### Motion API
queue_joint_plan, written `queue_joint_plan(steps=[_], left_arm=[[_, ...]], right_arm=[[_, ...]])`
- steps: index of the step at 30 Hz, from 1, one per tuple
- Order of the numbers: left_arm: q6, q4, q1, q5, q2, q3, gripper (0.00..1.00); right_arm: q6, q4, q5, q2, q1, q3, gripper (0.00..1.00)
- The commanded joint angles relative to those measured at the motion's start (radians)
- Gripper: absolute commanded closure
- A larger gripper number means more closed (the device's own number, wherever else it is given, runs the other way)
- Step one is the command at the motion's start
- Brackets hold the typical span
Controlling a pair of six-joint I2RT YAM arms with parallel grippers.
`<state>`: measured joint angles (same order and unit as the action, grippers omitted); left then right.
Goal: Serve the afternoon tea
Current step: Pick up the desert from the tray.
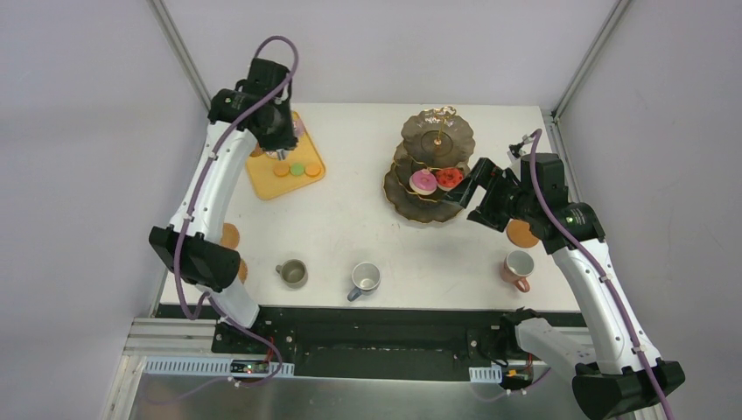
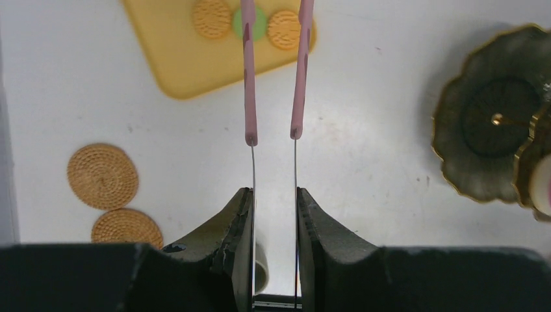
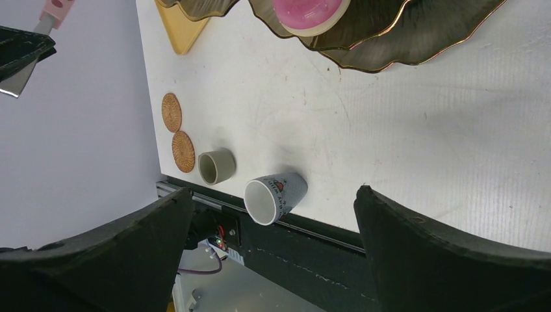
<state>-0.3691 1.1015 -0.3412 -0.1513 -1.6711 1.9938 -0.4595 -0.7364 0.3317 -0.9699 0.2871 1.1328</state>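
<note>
My left gripper (image 2: 274, 195) is shut on the pink-tipped tongs (image 2: 249, 84) and hovers over the yellow-orange tray (image 1: 262, 182). The tong arms are high above the tray, where a green macaron (image 2: 258, 23) lies between two orange macarons (image 2: 212, 17). My right gripper (image 1: 462, 185) is open and empty beside the dark three-tier stand (image 1: 437, 131). The stand's middle tier holds a pink doughnut (image 1: 423, 182) and a red doughnut (image 1: 449, 178). The pink doughnut also shows in the right wrist view (image 3: 305, 13).
An olive mug (image 1: 291, 273), a grey-blue mug (image 1: 365, 278) and a pink mug (image 1: 519, 267) stand near the table's front edge. Two brown coasters (image 1: 229, 234) lie at the left edge and one coaster (image 1: 522, 233) by the pink mug.
</note>
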Motion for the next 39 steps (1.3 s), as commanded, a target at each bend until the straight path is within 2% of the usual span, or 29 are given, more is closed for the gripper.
queue_joint_plan(steps=[1, 5, 13, 17, 39], left_arm=[[0.060, 0.006, 0.145, 0.042, -0.014, -0.035, 0.79], [0.100, -0.030, 0.245, 0.109, -0.099, -0.019, 0.76], [0.155, -0.034, 0.311, 0.144, -0.251, 0.089, 0.72], [0.181, -0.023, 0.314, 0.123, -0.302, 0.135, 0.70], [0.190, -0.068, 0.328, 0.088, -0.403, 0.159, 0.62]], right_arm=[[0.015, 0.018, 0.012, -0.004, 0.003, 0.024, 0.01], [0.019, 0.008, 0.003, -0.012, 0.003, 0.032, 0.01], [0.020, -0.003, -0.019, -0.022, 0.004, 0.038, 0.01], [0.018, -0.002, -0.023, -0.034, 0.004, 0.040, 0.01], [0.023, -0.007, -0.016, -0.067, 0.003, 0.048, 0.01]])
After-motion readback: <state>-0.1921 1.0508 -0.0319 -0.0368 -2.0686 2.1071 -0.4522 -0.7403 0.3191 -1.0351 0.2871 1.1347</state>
